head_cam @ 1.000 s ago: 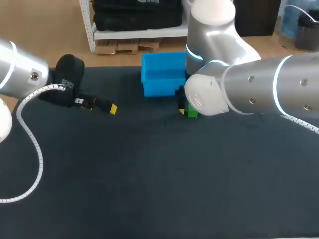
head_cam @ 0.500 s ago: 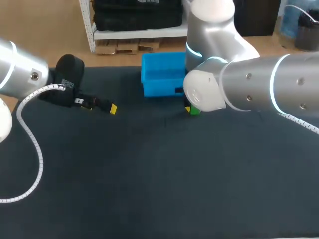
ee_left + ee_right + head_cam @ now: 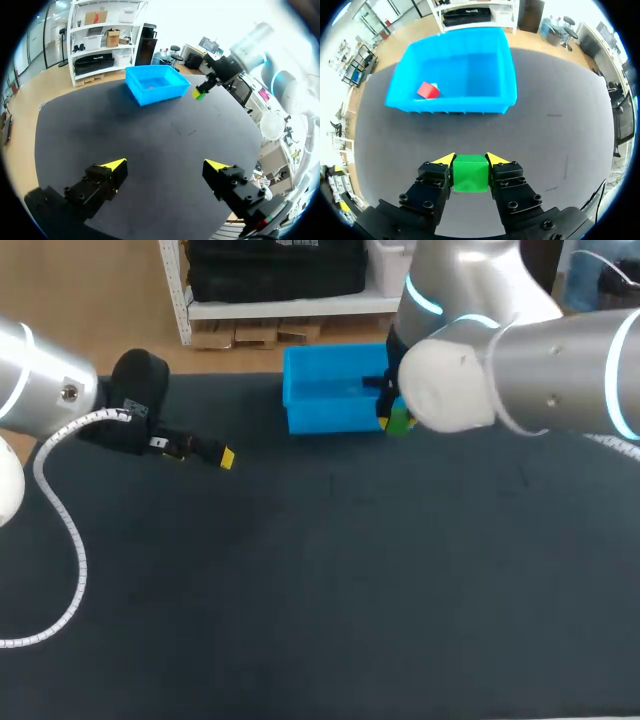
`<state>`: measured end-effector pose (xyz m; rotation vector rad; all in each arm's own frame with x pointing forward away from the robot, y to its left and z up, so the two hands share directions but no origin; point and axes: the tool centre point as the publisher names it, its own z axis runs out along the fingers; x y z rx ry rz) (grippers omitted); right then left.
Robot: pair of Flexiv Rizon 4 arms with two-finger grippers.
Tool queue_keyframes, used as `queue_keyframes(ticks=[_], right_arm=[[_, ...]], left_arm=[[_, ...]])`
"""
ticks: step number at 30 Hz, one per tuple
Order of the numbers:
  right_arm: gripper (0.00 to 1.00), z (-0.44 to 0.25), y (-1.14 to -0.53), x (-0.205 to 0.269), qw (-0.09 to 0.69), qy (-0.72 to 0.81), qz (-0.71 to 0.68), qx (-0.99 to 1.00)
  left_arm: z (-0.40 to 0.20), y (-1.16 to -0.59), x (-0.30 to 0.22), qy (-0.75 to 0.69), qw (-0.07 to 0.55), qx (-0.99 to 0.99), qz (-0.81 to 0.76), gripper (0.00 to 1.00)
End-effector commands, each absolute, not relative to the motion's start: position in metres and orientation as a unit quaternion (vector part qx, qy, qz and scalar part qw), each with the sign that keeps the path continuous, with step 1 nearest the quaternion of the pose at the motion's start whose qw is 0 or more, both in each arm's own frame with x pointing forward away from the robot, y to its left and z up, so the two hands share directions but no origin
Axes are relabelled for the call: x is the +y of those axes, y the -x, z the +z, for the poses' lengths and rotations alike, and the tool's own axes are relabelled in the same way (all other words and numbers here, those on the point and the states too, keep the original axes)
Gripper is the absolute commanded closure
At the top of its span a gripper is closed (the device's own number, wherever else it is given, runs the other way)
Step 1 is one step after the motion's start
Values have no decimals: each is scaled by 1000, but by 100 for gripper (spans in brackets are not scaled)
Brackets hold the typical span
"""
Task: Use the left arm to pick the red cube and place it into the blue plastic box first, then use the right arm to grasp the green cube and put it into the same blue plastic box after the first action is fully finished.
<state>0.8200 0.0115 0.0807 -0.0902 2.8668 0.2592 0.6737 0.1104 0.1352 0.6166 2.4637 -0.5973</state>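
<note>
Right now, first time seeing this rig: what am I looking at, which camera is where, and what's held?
Two robot arms at a dark table. One picture looks down from above and behind; the two round ones come from cameras on each arm's wrist. The left hand is open and empty, over the table. The right hand is shut on the green cube, held just short of the blue plastic box. The red cube already lies inside that box.
</note>
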Motion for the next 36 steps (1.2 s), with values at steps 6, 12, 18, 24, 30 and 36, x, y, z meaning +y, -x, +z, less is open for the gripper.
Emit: queue_keyframes(ticks=[6, 12, 18, 24, 30, 36], right_arm=[[100, 156, -774, -11, 235, 26, 133, 963], [100, 165, -764, -14, 291, 33, 176, 940], [100, 151, -765, -7, 306, 38, 199, 930], [100, 151, -773, 5, 324, 49, 208, 922], [100, 155, -787, 18, 330, 54, 209, 919], [100, 156, -809, 25, 326, 50, 202, 922]], left_arm=[[135, -673, 112, -229, 265, 909, -225, 0], [135, -673, 112, -229, 265, 909, -225, 0], [135, -673, 112, -229, 265, 909, -225, 0], [135, -673, 112, -229, 265, 909, -225, 0], [135, -673, 112, -229, 265, 909, -225, 0], [135, -673, 112, -229, 265, 909, -225, 0]])
